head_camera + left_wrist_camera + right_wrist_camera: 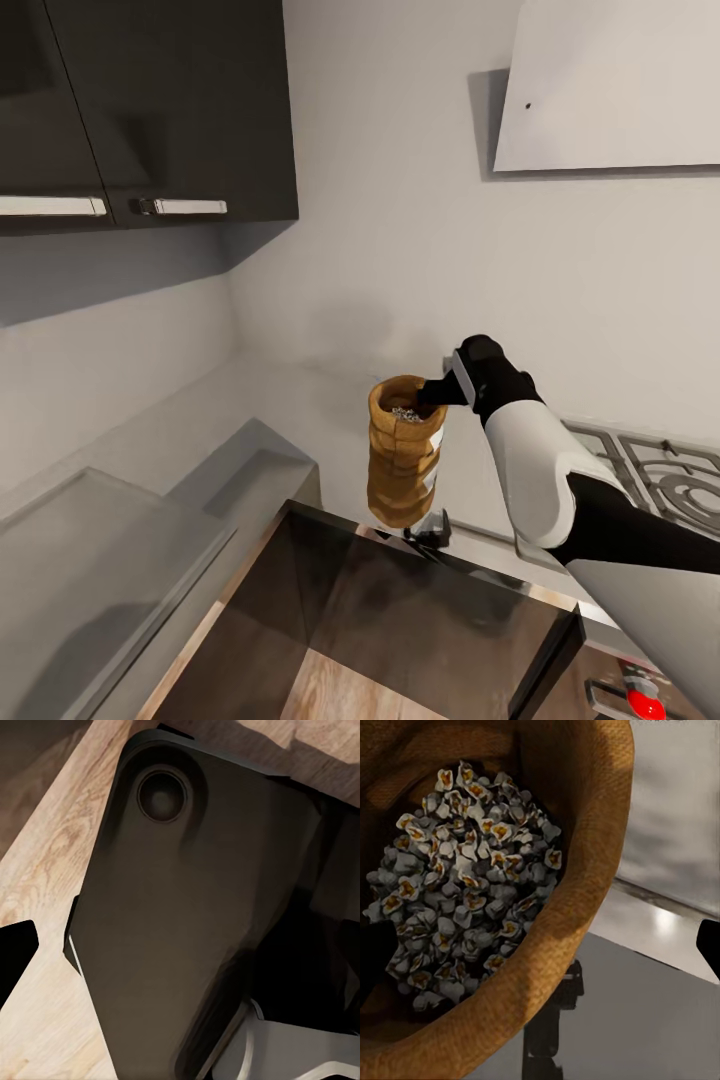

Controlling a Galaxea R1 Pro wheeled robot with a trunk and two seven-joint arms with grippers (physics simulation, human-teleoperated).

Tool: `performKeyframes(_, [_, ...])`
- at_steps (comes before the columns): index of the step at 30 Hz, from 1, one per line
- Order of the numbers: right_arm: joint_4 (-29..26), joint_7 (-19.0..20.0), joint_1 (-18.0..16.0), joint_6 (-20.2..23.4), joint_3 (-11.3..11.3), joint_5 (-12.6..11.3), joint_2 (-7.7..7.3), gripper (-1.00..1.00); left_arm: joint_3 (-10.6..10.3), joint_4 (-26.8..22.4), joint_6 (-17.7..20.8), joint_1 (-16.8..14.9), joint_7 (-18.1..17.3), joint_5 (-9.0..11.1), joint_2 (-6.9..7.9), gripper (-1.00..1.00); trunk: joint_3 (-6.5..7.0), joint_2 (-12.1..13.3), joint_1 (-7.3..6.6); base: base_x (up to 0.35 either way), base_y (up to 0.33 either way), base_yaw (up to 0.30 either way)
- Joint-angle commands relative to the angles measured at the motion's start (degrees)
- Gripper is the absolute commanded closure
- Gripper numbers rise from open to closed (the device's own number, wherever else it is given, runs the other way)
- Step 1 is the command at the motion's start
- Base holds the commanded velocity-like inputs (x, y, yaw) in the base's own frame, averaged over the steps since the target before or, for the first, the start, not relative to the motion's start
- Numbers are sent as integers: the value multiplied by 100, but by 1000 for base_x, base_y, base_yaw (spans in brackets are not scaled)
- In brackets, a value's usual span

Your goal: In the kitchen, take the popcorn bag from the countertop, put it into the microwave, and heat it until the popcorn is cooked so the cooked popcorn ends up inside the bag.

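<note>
Bag still on the countertop (pixel 300 410), to go in the microwave

Bag stands on the counter by its near edge, hob (pixel 660 475) to the right; right gripper (pixel 440 392) is open around the popcorn bag (pixel 404 465) rim. Popcorn (pixel 465 862) inside looks pale w/ yellow centres, can't tell if cooked. Pickup not done yet; loading & heating prob. left. Left gripper: can't tell

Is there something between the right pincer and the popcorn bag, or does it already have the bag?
Nothing visible stands between them. The right pincer is already at the rolled rim of the popcorn bag, which stands on the countertop. The popcorn is inside.
</note>
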Motion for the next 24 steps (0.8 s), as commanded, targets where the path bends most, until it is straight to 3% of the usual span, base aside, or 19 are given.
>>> performKeyframes(1, [-9, 43, -2, 7, -44, 60, 7, -100, 19, -9, -10, 2, 13, 11, -3, -100, -6, -4, 1, 0, 0, 0])
performKeyframes(9, [-9, 29, 63, -38, -177, -234, 7, -100, 19, -9, -7, 2, 13, 11, -3, -100, -6, -4, 1, 0, 0, 0])
performKeyframes(15, [-16, 27, 131, -202, -331, -251, 7, -100, 19, -9, -7, 2, 15, 9, -3, -100, -6, -4, 1, 0, 0, 0])
performKeyframes(21, [-11, -147, 144, -266, -749, -251, 7, -100, 19, -9, -10, 2, 14, 11, -3, -100, -6, -4, 1, 0, 0, 0])
performKeyframes(24, [-9, -244, 226, -298, -776, -251, 7, -100, 19, -9, -11, 2, 13, 9, -3, -100, -6, -4, 1, 0, 0, 0])
